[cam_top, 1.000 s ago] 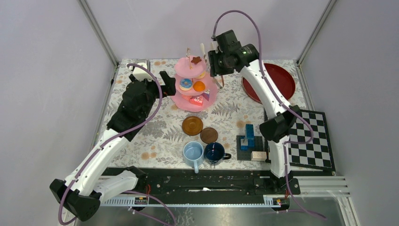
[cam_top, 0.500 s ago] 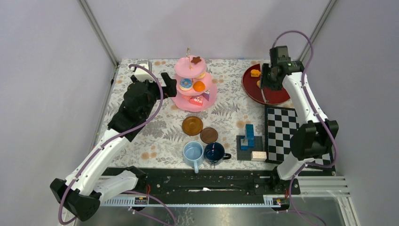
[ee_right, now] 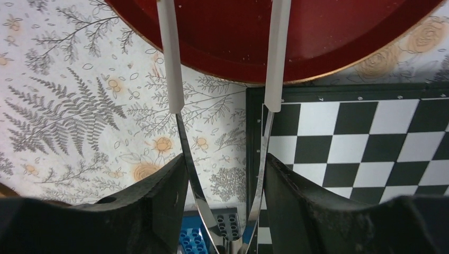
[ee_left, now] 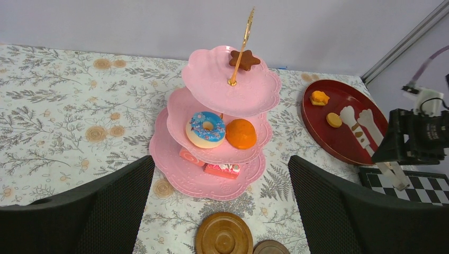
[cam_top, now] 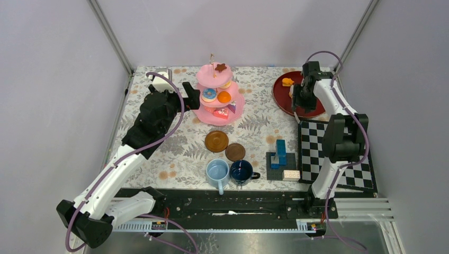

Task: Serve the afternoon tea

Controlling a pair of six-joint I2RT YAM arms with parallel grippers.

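The pink three-tier stand (cam_top: pixel 206 117) (ee_left: pixel 180 174) holds a blue doughnut (ee_left: pixel 205 128), an orange pastry (ee_left: pixel 241 133) and a brown star (ee_left: pixel 244 59). My left gripper (cam_top: pixel 186 95) (ee_left: pixel 219 164) stands open just left of it, holding nothing. Two brown saucers (cam_top: pixel 216 141) (cam_top: pixel 235 152) lie in front, then the light-blue mug (cam_top: pixel 217 172) and dark-blue mug (cam_top: pixel 241 172). My right gripper (cam_top: pixel 302 99) (ee_right: pixel 225 164) is part open around metal tongs (ee_right: pixel 174 79), whose white tips (ee_left: pixel 365 120) hang over the red plate (cam_top: pixel 280 100), where two small orange pastries (ee_left: pixel 319 97) (ee_left: pixel 334 120) lie.
A black-and-white chequered board (cam_top: pixel 317 153) (ee_right: pixel 349 148) lies just in front of the red plate. A blue block stack (cam_top: pixel 279 153) stands on a dark base left of it. A white block sits at the base's front right corner.
My right arm swung with the tongs from beside the stand over to the red plate, then dropped lower over its near edge. The left arm has not moved.
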